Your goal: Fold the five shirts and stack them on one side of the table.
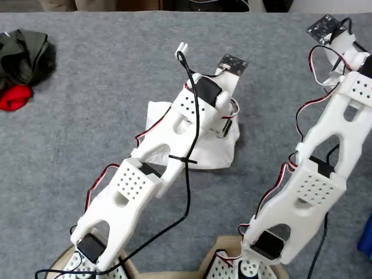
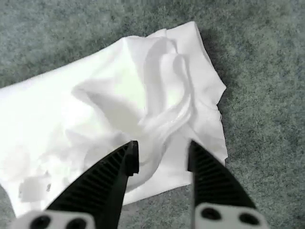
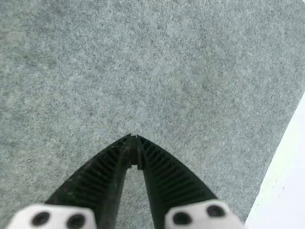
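While I've got the left gripper point(image 2: 162, 153) hanging over the white shirt point(image 2: 119, 95), its jaws are spread, with a crumpled ridge of cloth showing between them. That shirt sits bunched up near the middle of the grey counter point(image 1: 87, 128). My right gripper point(image 3: 134, 145) is pressed together, tips touching, above bare counter off on the right side. Way over at the far left corner there's a dark green shirt point(image 1: 26, 52) in a heap, with a red shirt point(image 1: 14, 97) touching it.
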Robot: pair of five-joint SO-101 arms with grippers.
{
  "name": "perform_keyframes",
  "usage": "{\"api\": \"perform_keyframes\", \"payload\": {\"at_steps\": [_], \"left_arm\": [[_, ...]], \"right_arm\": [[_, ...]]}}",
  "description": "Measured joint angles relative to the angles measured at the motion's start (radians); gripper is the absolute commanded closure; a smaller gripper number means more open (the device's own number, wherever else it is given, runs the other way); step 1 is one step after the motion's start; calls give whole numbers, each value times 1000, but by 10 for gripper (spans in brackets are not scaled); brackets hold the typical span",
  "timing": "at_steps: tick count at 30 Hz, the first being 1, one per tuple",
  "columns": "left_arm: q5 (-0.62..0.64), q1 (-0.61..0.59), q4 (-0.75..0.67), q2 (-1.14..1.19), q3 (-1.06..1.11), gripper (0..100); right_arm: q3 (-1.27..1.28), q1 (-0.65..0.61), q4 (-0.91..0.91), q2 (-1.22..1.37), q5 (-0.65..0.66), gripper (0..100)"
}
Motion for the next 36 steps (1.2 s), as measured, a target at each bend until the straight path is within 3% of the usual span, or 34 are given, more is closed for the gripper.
{"api": "perform_keyframes", "payload": {"at_steps": [7, 15, 20, 26, 36], "left_arm": [[37, -34, 5, -9, -37, 747], [41, -276, 5, -143, -31, 751], [58, -333, -14, -115, 28, 863], [66, -287, -44, 25, 40, 981], [153, -126, -3, 40, 49, 981]], "right_arm": [[0, 0, 3, 0, 0, 994], [0, -35, 46, 0, 0, 994], [0, -44, 61, 0, 0, 994], [0, -43, 61, 0, 0, 994], [0, -43, 61, 0, 0, 994]]}}
